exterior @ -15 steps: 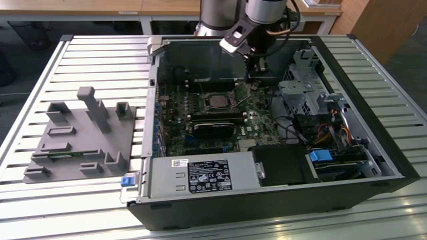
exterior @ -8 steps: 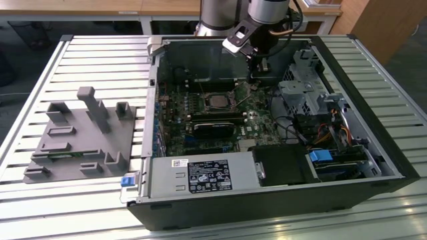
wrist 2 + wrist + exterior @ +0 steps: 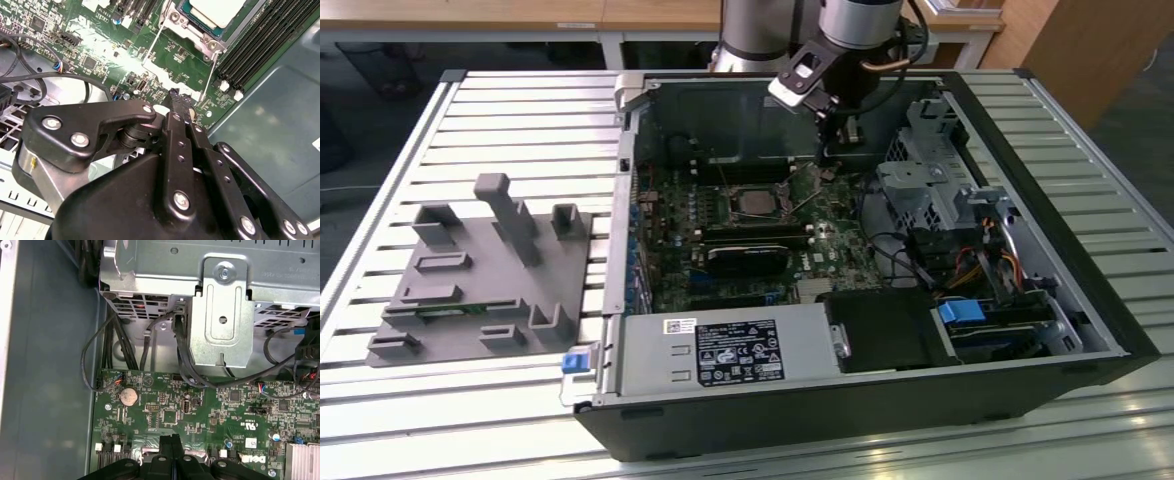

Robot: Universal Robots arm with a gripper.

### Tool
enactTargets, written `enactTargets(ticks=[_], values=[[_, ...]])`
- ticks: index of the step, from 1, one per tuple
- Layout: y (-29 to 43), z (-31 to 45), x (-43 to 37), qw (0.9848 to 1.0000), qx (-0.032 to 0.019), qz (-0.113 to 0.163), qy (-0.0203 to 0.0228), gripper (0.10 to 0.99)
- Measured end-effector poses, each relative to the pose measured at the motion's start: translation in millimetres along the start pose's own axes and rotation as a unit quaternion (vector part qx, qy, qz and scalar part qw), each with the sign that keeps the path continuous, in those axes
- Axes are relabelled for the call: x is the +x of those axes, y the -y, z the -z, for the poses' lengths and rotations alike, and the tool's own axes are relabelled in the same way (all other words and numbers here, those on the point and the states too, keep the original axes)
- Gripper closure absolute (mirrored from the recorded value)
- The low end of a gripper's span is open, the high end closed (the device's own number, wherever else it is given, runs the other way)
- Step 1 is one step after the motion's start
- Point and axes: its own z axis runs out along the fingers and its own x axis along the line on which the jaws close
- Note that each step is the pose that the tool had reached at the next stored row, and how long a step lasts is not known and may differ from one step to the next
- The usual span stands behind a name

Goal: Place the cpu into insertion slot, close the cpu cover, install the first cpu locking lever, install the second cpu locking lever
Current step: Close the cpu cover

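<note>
Hangs the gripper low over the green board, fingers pressed together, nothing visibly clamped. Lies toward the exterior view's left and slightly nearer: the cpu, flat in the insertion slot, silvery-tan top showing through the cpu cover. Runs lengthwise from cover toward fingertips: a thin locking lever.

Your cpu lies flat in the insertion slot, silvery-tan top upward (thin silver metal rims it on the sides you see).
</note>
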Motion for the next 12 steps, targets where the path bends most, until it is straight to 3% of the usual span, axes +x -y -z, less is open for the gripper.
enactTargets(ticks=[12], values=[[-5.6, -3.8, 1.3, 1.0000, 0.0009, 0.000, 0.0000, 0.980]])
